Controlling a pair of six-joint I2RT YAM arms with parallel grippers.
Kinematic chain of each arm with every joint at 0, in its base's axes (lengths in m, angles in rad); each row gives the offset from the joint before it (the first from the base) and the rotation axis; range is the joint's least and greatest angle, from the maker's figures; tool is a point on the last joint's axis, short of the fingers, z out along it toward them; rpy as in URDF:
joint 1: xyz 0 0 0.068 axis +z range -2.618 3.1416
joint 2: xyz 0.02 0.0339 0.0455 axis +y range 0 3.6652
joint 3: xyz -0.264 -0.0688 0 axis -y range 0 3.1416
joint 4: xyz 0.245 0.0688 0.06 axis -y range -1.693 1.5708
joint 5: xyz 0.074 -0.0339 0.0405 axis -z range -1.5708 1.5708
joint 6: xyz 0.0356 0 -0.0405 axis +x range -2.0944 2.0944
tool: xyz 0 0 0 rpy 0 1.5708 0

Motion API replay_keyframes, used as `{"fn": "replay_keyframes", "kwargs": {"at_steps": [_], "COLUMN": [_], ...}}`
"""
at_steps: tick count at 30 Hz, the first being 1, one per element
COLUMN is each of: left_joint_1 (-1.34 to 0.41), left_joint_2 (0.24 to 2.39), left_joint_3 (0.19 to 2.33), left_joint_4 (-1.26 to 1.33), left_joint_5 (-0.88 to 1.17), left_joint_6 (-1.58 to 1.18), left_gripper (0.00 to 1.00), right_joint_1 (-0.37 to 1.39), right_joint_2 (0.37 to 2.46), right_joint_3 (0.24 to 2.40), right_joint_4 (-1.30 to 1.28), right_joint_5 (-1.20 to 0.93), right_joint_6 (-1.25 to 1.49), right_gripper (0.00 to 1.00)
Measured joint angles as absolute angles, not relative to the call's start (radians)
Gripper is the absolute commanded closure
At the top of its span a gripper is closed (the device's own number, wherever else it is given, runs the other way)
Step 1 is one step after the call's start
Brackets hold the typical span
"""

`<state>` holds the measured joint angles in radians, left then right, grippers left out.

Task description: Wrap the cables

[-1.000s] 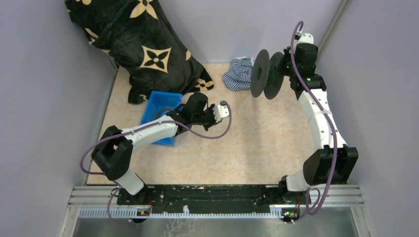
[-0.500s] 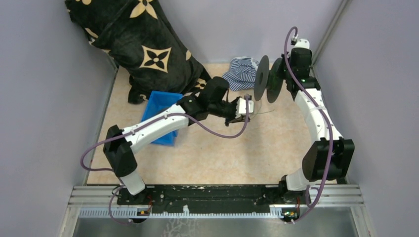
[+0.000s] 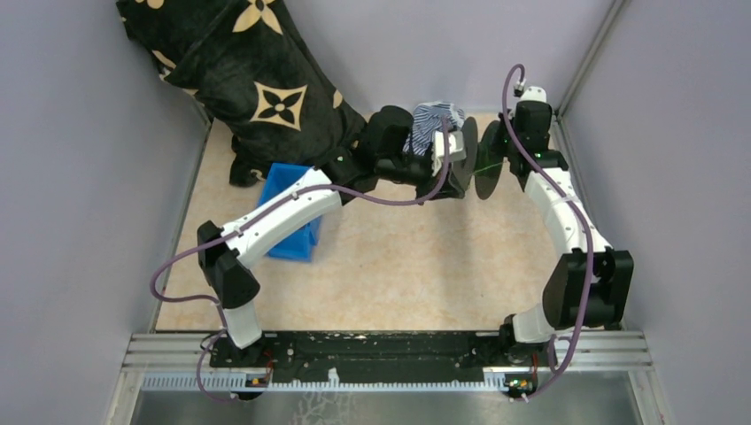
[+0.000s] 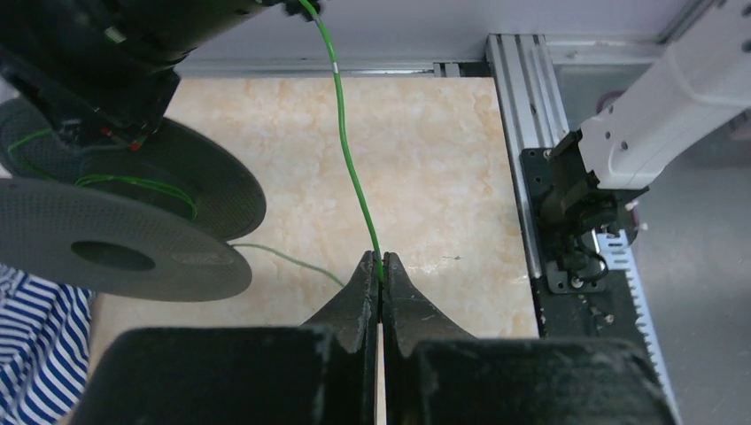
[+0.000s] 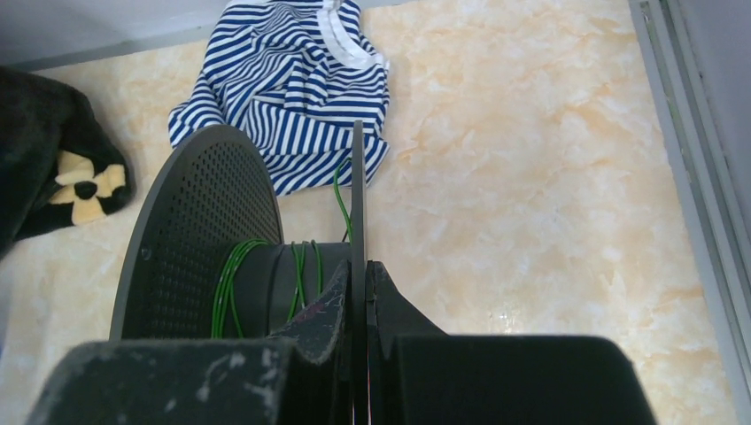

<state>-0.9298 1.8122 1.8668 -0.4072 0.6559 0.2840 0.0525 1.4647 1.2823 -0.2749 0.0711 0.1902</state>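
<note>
Pinching green cable [image 4: 350, 168] in left gripper [image 4: 381, 266]; right gripper [image 5: 358, 270] clamped on black spool [image 5: 190, 230] flange, few turns on hub. Beige marble-look tabletop [image 3: 425, 266], lavender walls [image 3: 80, 177], aluminium rail [image 3: 168, 350] near edge.

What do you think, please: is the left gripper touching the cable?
Touching: left wrist view shows the left gripper pinching the cable between closed fingertips.

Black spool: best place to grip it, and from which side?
The spool is probably best pinched at a flange rim, edge-on from the rim side, as the right gripper does. The flange is a thin flat disc, and the hub carries cable windings.
</note>
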Motion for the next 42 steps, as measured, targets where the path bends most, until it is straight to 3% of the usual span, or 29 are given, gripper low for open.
{"fn": "replay_keyframes", "kwargs": {"at_steps": [16,42], "left_joint_1": [-0.736,-0.632], "left_joint_2": [1.812,2.001], "left_joint_3": [1.853,2.021], "left_joint_4": [-0.284,-0.152], "left_joint_5": [0.635,0.65], "left_joint_6": [-0.136,-0.342], "left_gripper": [1.0,1.0], "right_joint_1": [0.07,0.174], "right_joint_2": [1.316,1.21], "right_joint_3": [1.158,1.032], "right_joint_4": [-0.249,-0.23], "right_joint_5": [-0.03,-0.282], "right_joint_6": [0.146,-0.008], "right_gripper": [1.0,1.0]}}
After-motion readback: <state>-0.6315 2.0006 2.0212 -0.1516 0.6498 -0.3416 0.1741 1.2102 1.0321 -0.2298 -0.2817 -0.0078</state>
